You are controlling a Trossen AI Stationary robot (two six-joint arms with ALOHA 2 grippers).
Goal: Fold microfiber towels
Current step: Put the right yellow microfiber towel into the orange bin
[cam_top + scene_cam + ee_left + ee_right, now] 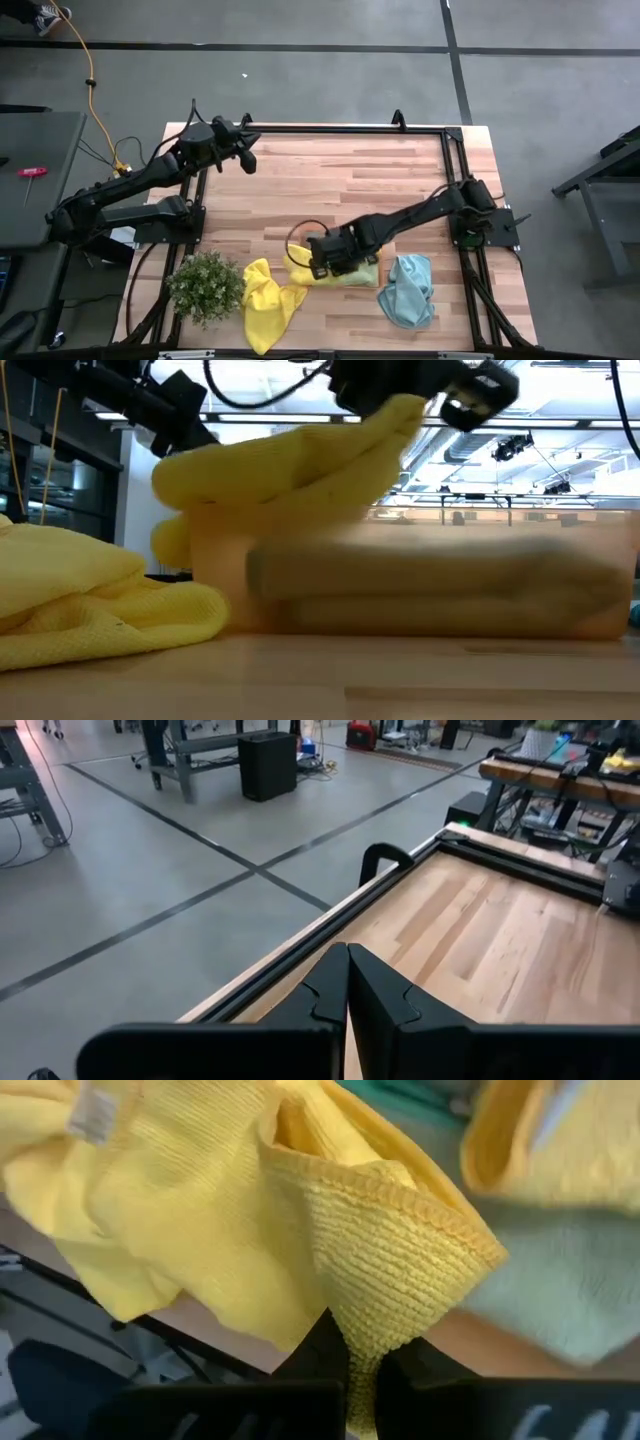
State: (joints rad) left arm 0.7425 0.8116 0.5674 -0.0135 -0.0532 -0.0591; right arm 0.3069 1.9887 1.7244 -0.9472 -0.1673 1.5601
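Pinching a hemmed corner of a yellow towel (pixel 385 1285), the right hand (pixel 322 258) works over the front middle of the table (pixel 330 175). In the right wrist view its two fingers are pressed together on the cloth, with the fabric bunched into the gap and rising away from them. The grip sits on an edge, not the middle, which suits drawing the cloth over for a fold.

Directly under that hand lies an orange tray (pixel 368 279) near the front edge, holding a pale green towel (pixel 560 1295) that appears already folded flat. The low view shows the held yellow towel raised and draped above the tray's near wall. Judgement: the tray serves as the collecting place for finished cloths, and the yellow one is being brought onto or shaped over it.

A second yellow towel (pixel 262 303) lies crumpled at the front edge, left of the tray and beside a potted plant (pixel 205 286) in the front left corner. A light blue towel (pixel 408 290) lies loose at the front edge, right of the tray. Both appear unfolded and awaiting their turn.

The left hand (pixel 247 158) waits near the back left corner, fingers pressed together on nothing, well apart from every cloth. Its position keeps it clear of the working arm.

Risk noted: a single corner pinch may let the cloth twist.
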